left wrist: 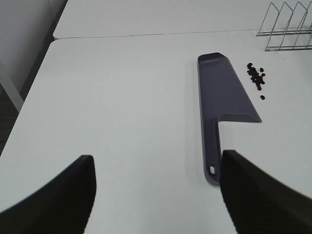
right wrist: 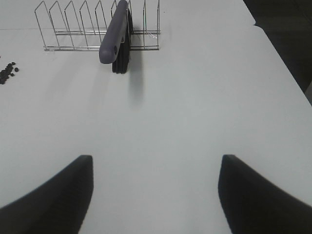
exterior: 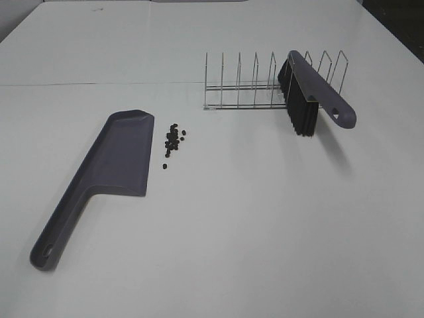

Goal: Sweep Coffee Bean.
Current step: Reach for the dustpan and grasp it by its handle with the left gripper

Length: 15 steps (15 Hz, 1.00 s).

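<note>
Exterior high view. White counter (exterior: 265, 225) bearing 4 items. Left of centre: grey-purple dustpan (exterior: 119, 156), lying flat, its pan toward the upper middle of the frame and its handle running to the lower left. Just right of the pan's edge, near it but apart: the coffee bean (exterior: 173, 139) cluster, a loose group of small dark beans, with 1 stray bean slightly below the rest. Upper right: wire rack (exterior: 245, 89) with upright dividers, carrying the brush (exterior: 311, 89), which lies tilted across the rack's right part, black bristles hanging down and grey-purple handle pointing to the lower right. Beans and brush stand well apart.

Left wrist view. Left claw (left wrist: 156, 157) spread wide, 2 dark fingers (left wrist: 58, 195) framing bare counter; the dustpan's handle end lies close by 1 finger, and the beans show beyond beside the pan.

Right wrist view. Right claw (right wrist: 156, 158) likewise wide, bare counter between its fingers; brush and rack lie ahead, well apart from it.
</note>
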Tool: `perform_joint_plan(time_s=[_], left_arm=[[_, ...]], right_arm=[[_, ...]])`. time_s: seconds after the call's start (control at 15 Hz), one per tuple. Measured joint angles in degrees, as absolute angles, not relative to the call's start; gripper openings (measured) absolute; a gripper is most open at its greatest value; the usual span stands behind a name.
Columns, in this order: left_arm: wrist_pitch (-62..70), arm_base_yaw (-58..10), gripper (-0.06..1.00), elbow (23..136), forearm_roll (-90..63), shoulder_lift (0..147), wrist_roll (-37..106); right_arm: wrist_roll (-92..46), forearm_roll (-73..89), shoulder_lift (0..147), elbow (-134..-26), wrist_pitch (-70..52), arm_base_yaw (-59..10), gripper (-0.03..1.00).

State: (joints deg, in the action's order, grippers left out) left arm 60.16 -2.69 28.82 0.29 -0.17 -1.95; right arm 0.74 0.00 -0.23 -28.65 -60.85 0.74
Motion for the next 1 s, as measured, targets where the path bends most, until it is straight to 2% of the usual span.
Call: perform_joint_plan(time_s=[1.0], left_arm=[[60.2, -2.7, 0.68, 28.8, 0.3, -0.2, -1.9]], right_arm=[[0.7, 0.0, -0.2, -28.6, -60.8, 0.7, 0.63]])
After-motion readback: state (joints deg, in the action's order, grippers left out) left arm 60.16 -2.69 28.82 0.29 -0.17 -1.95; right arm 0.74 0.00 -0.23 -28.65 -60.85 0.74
